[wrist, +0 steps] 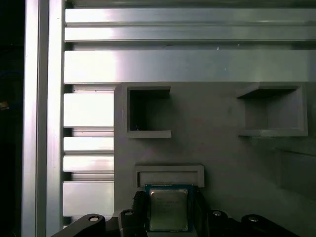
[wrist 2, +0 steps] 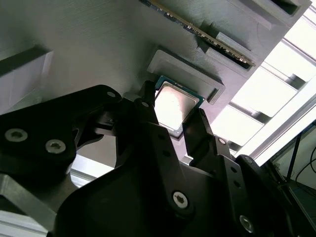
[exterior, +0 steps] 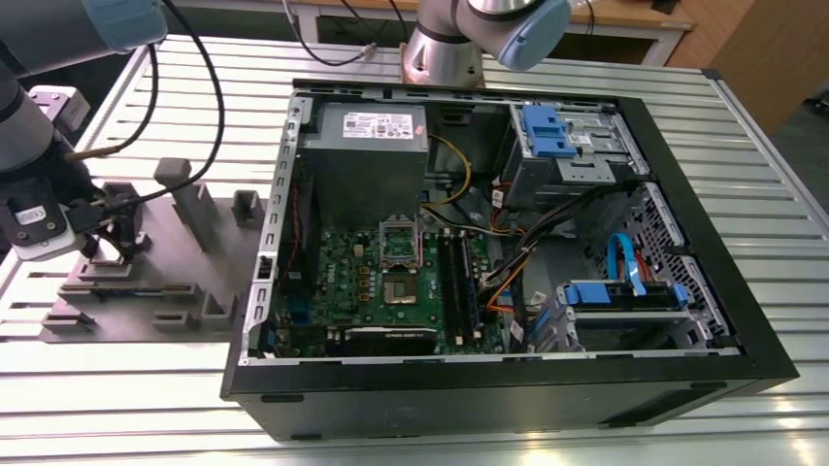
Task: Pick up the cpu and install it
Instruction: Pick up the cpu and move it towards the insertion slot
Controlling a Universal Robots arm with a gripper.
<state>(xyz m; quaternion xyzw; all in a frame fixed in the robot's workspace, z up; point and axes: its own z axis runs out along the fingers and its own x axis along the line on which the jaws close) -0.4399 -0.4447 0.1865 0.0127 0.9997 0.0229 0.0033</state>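
Cpu (wrist: 168, 210), flat square, silvery-white lid, green rim, seated on grey fixture (wrist: 222, 148) against its raised ledge (wrist: 169, 175), hand (wrist 2: 173, 117) over fixture, fingers (wrist 2: 160, 140) narrow, clamping opposite cpu edges, fixture on slatted worktop (wrist: 89, 108).

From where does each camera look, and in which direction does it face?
Exterior view: off the arm, high, looking down on it, computer case, grey fixture.
First wrist view: at the wrist, straight down on the cpu; gripper shows.
Second wrist view: at the wrist, slanting along the gripper toward the cpu.
Both wrist views share cpu and gripper.
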